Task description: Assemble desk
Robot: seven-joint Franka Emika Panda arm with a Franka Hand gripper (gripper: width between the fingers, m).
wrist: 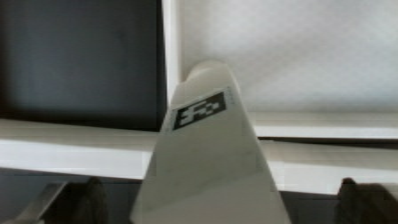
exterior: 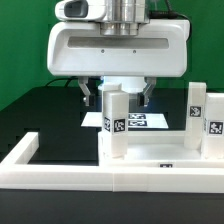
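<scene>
Where the exterior view looks across the black work surface (exterior: 40,110), the gripper (exterior: 115,97) hangs with its fingers (exterior: 86,97) spread apart and clamped on nothing, just above an upright white desk leg (exterior: 113,125) bearing a square tag; two more tagged legs (exterior: 203,118) stand at that view's right, the marker board (exterior: 140,120) lies behind, and the white rim (exterior: 60,172) runs in front. From the wrist view, the same leg (wrist: 210,150) rises close to the lens with its tag facing the camera, the white tabletop panel (wrist: 294,60) lying behind it.
</scene>
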